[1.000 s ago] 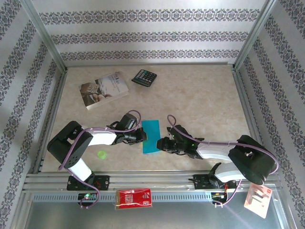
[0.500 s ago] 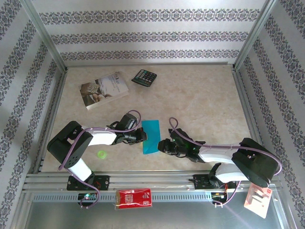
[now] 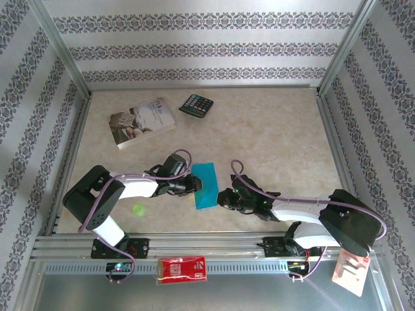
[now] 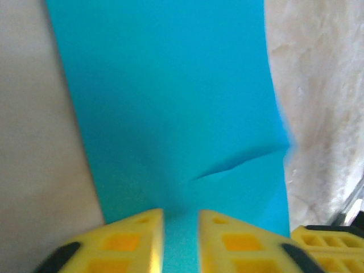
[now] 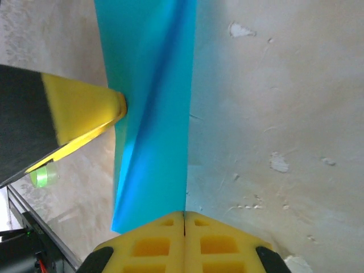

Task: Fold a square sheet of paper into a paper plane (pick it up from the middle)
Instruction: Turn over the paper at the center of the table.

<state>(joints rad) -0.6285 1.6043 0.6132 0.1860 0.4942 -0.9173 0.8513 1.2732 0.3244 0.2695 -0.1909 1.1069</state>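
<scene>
Table (image 3: 279, 142) is carrying the square sheet of paper (image 3: 205, 184) front-middle, folded to a narrow strip with a diagonal crease. I'm reading this as mid-fold; next move is needing a firm crease press. Left gripper (image 4: 181, 213) is sitting slightly spread over one edge; right gripper (image 5: 183, 215) is pressed together at the opposite side.

Robot test cell, aluminium-framed enclosure (image 3: 59, 48), patterned wallpaper walls (image 3: 207, 45), beige marbled bench (image 3: 272, 136), two bolted arms
</scene>
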